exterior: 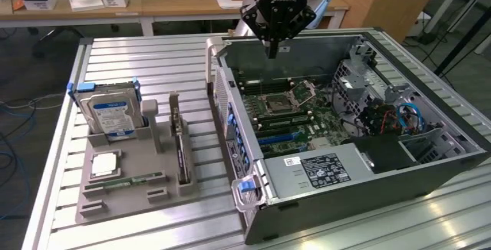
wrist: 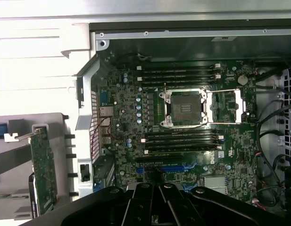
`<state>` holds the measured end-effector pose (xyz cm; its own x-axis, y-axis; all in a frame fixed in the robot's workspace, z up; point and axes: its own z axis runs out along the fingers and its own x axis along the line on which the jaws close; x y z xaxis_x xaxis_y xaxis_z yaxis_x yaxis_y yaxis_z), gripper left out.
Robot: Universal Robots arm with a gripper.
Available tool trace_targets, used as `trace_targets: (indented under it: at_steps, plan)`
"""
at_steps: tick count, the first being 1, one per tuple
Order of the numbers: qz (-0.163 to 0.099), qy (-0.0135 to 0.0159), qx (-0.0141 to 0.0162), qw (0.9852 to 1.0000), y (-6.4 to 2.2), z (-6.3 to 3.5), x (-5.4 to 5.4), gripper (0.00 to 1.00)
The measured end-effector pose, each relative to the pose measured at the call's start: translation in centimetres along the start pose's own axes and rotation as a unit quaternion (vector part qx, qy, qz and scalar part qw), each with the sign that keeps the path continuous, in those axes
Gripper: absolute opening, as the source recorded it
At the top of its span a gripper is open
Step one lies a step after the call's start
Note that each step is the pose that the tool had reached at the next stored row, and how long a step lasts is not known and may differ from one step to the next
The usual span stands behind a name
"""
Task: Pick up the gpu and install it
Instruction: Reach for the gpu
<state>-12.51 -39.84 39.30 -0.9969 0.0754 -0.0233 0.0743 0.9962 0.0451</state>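
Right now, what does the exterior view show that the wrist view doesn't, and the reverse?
Exterior: memory stick and chip lying in the tray; power supply; gripper over the open case, apart from the gpu.
Wrist: the gpu's green face, a coin cell on the board.
Both: gpu upright in the tray, motherboard, CPU socket.
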Motion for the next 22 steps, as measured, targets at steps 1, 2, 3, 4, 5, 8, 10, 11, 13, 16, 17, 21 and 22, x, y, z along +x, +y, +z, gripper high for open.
trace_targets:
  at_steps: [1, 2, 3, 4, 5, 8, 10, 11, 13, 16, 17, 21, 22]
  plan:
    - [0.000, 0.0000, 0.0000, 1.0000, 0.00, 0.00, 0.0, 0.11]
    - [0.000, 0.0000, 0.0000, 1.0000, -0.01, 0.00, 0.1, 0.11]
    - [0.000, 0.0000, 0.0000, 1.0000, -0.02, 0.00, 0.2, 0.11]
    - [0.000, 0.0000, 0.0000, 1.0000, -0.02, 0.01, 0.3, 0.11]
    - [0.000, 0.0000, 0.0000, 1.0000, -0.03, 0.01, 0.3, 0.11]
    - [0.000, 0.0000, 0.0000, 1.0000, -0.05, 0.02, 0.6, 0.11]
    - [0.000, 0.0000, 0.0000, 1.0000, -0.07, 0.03, 0.8, 0.11]
    - [0.000, 0.0000, 0.0000, 1.0000, -0.07, 0.03, 0.9, 0.11]
    - [0.000, 0.0000, 0.0000, 1.0000, -0.09, 0.04, 1.2, 0.11]
    - [0.000, 0.0000, 0.0000, 1.0000, -0.12, 0.05, 1.5, 0.11]
    - [0.000, 0.0000, 0.0000, 1.0000, -0.12, 0.06, 1.6, 0.11]
    - [0.000, 0.0000, 0.0001, 1.0000, -0.15, 0.06, 1.9, 0.11]
    - [0.000, 0.0000, 0.0000, 1.0000, -0.15, 0.07, 2.0, 0.11]
